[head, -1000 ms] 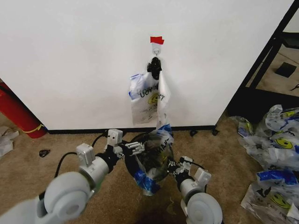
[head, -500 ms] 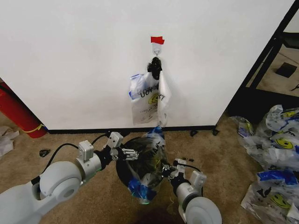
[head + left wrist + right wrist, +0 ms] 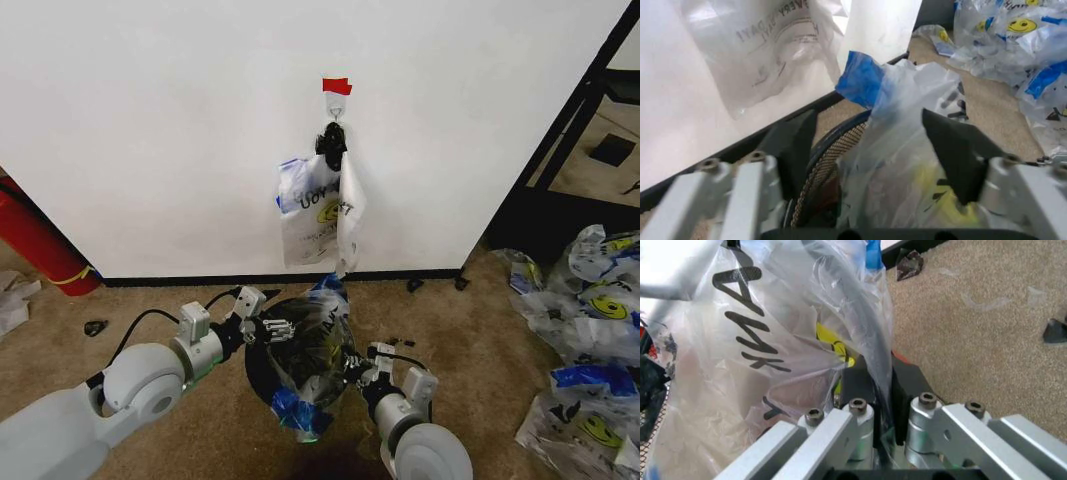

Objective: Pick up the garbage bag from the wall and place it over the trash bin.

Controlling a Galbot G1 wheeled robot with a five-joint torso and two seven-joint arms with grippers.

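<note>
Head view first, from the left side of the room: the left gripper (image 3: pixel 268 328) reached in low over the carpet, at the left edge of the thin translucent whitish garbage bag with the yellow smiley and black lettering (image 3: pixel 312 350). That bag lay draped over the small round black trash bin (image 3: pixel 262 368), which stood just in front of the plain white wall (image 3: pixel 150 130). As I judged it, each arm took one side so the plastic would stay spread across the rim instead of slumping shut. In the left wrist view its dark fingers (image 3: pixel 959 155) stood wide apart, the bag (image 3: pixel 907 150) bulging up between them above the bin's mesh rim (image 3: pixel 833 150), and nothing looked pinched there.

Above the bin, another bag of the same print (image 3: pixel 320 210) hung from a small clear hook under a scrap of red tape (image 3: pixel 337 86).

Further right, the right gripper (image 3: pixel 362 368) sat against the bag's other edge. From its wrist camera the jaws were nearly closed, clamping a dark twisted fold of the plastic (image 3: pixel 870 375) between them.
</note>
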